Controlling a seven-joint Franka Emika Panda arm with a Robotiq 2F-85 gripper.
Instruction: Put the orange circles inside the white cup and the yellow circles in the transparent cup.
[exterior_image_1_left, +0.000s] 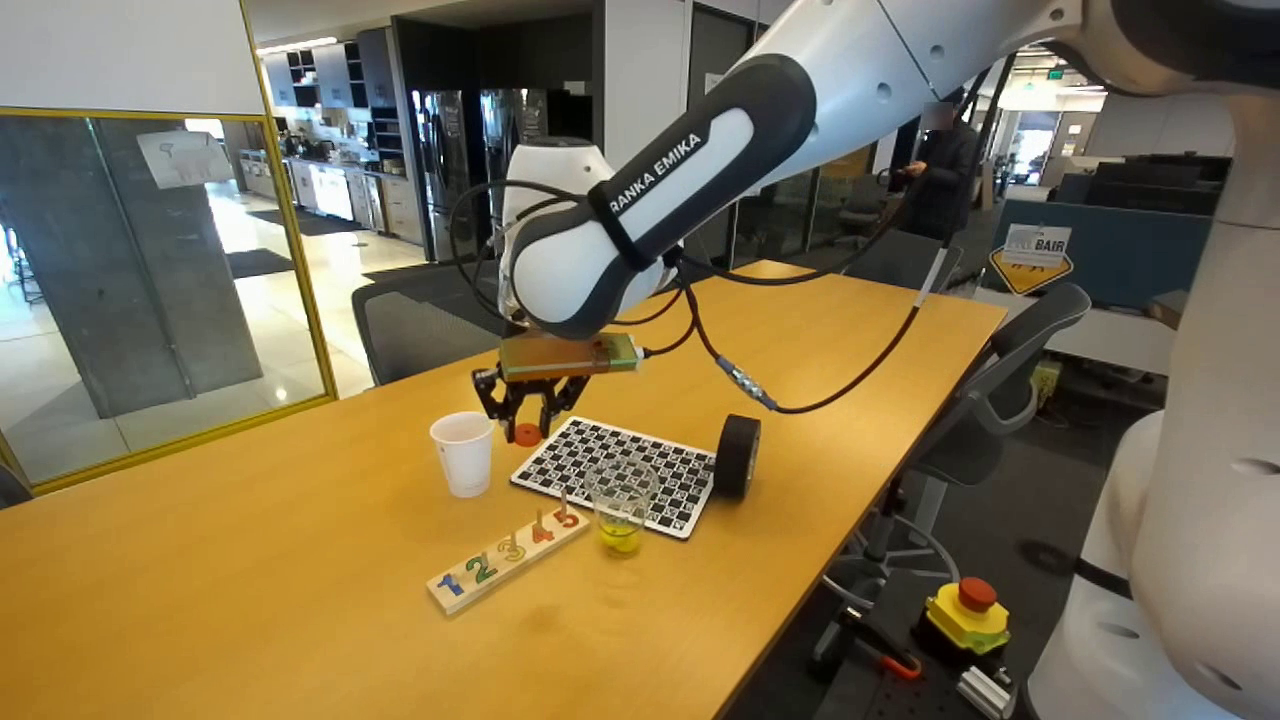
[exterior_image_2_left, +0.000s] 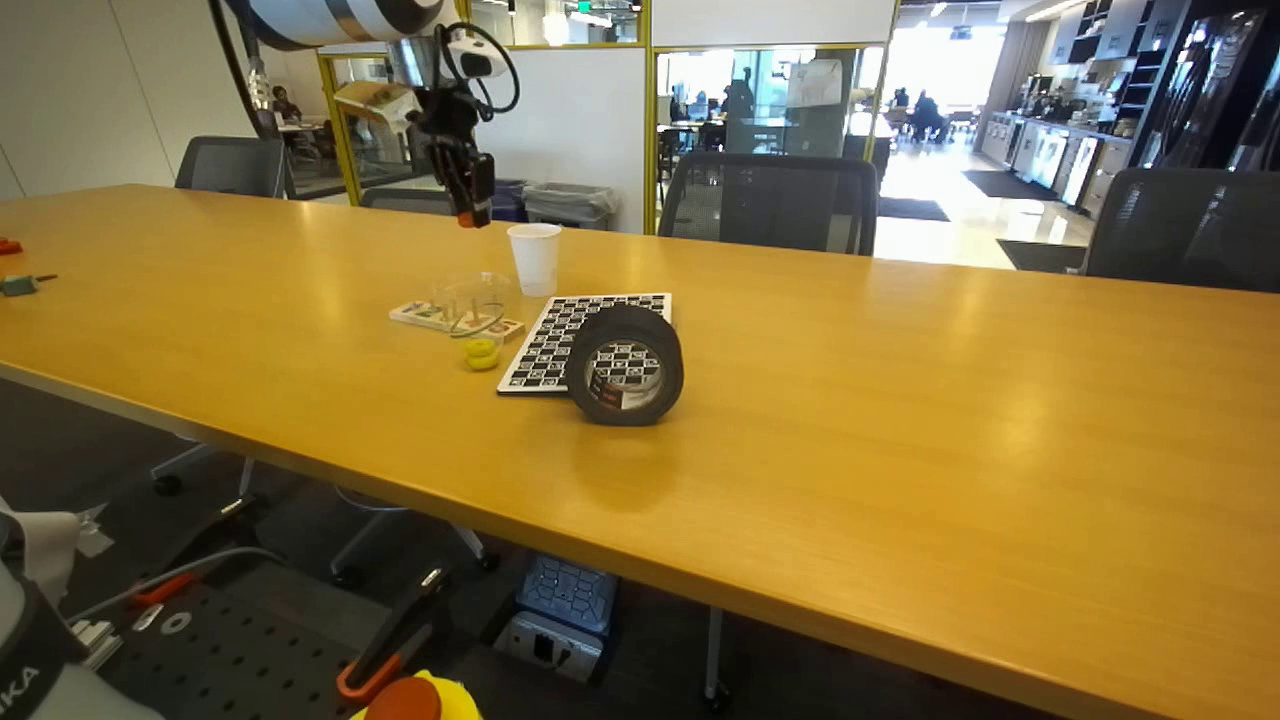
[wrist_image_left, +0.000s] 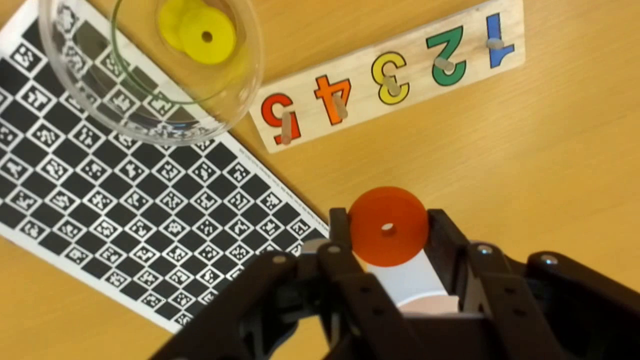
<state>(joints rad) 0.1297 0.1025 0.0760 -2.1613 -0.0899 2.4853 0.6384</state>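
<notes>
My gripper (wrist_image_left: 388, 225) is shut on an orange circle (wrist_image_left: 387, 247), a flat disc with a small centre hole, pinched by its edges between two black fingers. Both hang above the table. The white cup (exterior_image_1_left: 465, 455) stands upright right beside the gripper in both exterior views. Past the held disc in the wrist view, the white cup's wall (wrist_image_left: 410, 277) and a slice of its rim show; its bottom is hidden. Several yellow circles (wrist_image_left: 215, 42) lie overlapping at the bottom of the transparent cup (wrist_image_left: 256, 60), which is upright and away from the gripper.
A wooden strip with upright pegs and numbers 1 to 5 (wrist_image_left: 360, 85) lies beside the transparent cup. A checkered board (exterior_image_1_left: 580, 450) lies flat next to both cups. At its edge a black tape roll (exterior_image_2_left: 628, 320) stands on end. The table's edge (exterior_image_1_left: 850, 520) is beyond the roll.
</notes>
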